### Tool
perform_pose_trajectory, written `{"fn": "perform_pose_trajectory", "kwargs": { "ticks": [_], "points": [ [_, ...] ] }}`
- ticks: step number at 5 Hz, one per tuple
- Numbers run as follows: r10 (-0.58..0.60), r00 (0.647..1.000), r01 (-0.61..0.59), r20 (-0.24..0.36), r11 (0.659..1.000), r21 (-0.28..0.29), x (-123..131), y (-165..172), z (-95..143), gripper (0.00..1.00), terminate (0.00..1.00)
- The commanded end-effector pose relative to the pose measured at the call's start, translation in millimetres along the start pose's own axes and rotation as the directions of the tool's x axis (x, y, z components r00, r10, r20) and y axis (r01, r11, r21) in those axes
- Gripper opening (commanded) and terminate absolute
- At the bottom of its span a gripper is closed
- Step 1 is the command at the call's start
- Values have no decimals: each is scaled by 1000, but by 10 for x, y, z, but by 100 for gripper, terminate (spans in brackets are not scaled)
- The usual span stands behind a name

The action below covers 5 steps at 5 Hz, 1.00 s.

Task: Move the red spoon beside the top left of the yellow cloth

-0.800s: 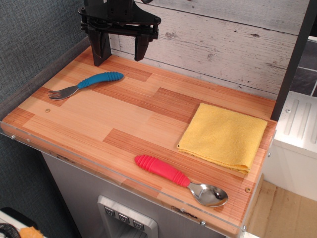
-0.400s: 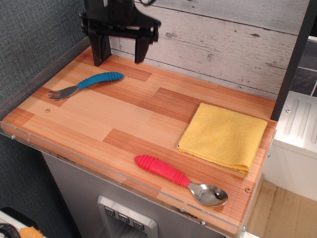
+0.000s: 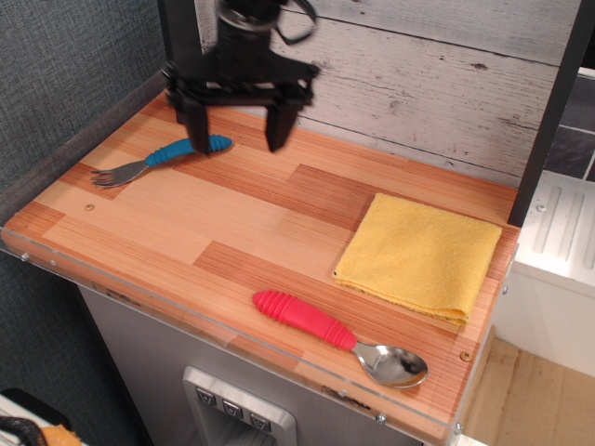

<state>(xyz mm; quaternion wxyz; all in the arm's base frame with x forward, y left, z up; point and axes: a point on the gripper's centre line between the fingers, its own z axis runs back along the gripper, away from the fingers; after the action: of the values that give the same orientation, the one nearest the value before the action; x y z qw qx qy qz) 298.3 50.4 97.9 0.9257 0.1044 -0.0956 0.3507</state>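
Blue-handled fork (image 3: pixel 158 160) lies near the back left corner of the wooden tabletop (image 3: pixel 232 218), tines pointing toward the left edge, handle angled toward the back wall. The right end of its handle is partly covered in view by one finger of the gripper

Gripper (image 3: pixel 239 141), black, hangs over the back left part of the tabletop, fingers pointing down and spread wide with nothing between them. Left finger (image 3: pixel 198 130) sits in front of the fork's handle tip in this view; whether it touches the fork cannot be told. Right finger is over bare wood, clear of everything

Red spoon (image 3: pixel 337 338) lies along the front edge, right of centre. Ribbed red handle points toward the left, shiny metal bowl toward the front right corner, bowl facing up. It lies flat, well apart from the gripper

Yellow cloth (image 3: pixel 420 255) lies folded flat near the right edge, roughly midway between front and back, turned slightly so one corner points toward the back wall. The spoon is just in front of the cloth's near edge, not touching it
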Motion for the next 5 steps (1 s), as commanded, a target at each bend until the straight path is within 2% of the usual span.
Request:
{"fn": "perform_pose_trajectory", "kwargs": {
  "ticks": [1,2,4,5],
  "points": [
    [307,952,-307,-5,952,-10,-404,-259,111,100,0],
    [433,901,-433,-2,901,-39,-635,-376,55,100,0],
    [576,814,-581,-81,811,-71,-994,-537,-120,100,0],
    [591,798,-602,-118,793,-95,-1071,-552,-216,100,0]
  ]
}}
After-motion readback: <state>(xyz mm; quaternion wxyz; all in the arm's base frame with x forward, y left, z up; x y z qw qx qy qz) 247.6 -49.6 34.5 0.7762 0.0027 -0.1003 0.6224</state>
